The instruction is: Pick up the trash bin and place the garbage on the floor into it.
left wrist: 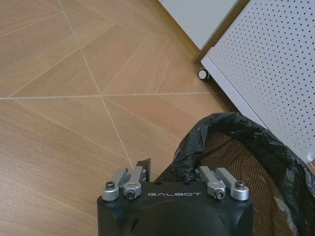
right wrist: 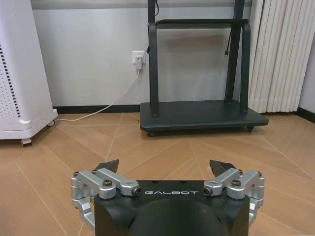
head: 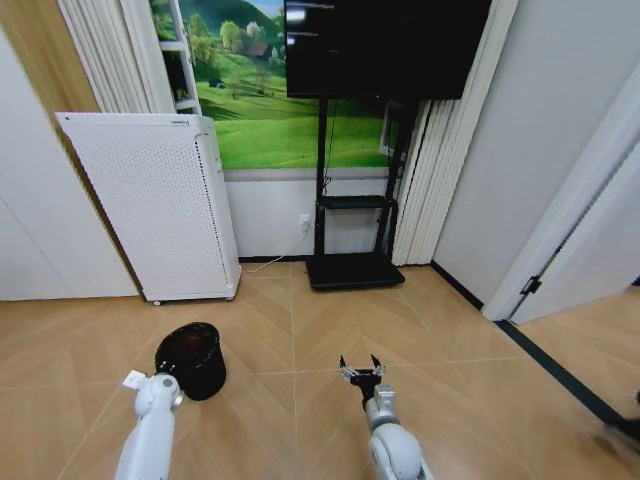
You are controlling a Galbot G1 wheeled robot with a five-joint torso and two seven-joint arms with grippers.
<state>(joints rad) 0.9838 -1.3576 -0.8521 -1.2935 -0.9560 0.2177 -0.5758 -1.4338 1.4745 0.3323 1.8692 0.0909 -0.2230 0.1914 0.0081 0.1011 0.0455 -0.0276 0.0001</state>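
The trash bin (head: 192, 358) is a small black mesh wastebasket lined with a black bag, standing on the floor (head: 300, 340) left of centre. My left gripper (head: 178, 385) is at its near rim. In the left wrist view the left gripper (left wrist: 174, 164) is open across the bin's rim (left wrist: 231, 123). One fingertip (left wrist: 145, 164) is outside the rim, with a sliver of floor between it and the bag; the other is hidden by the bag. My right gripper (head: 361, 367) (right wrist: 163, 166) hangs open over bare floor, holding nothing. The garbage is out of view.
A white perforated cabinet on castors (head: 155, 205) stands just behind the bin against the wall. A black TV stand (head: 355, 268) with a flat base sits at the back centre, curtains (head: 440, 180) beside it. A dark strip (head: 560, 375) borders the floor on the right.
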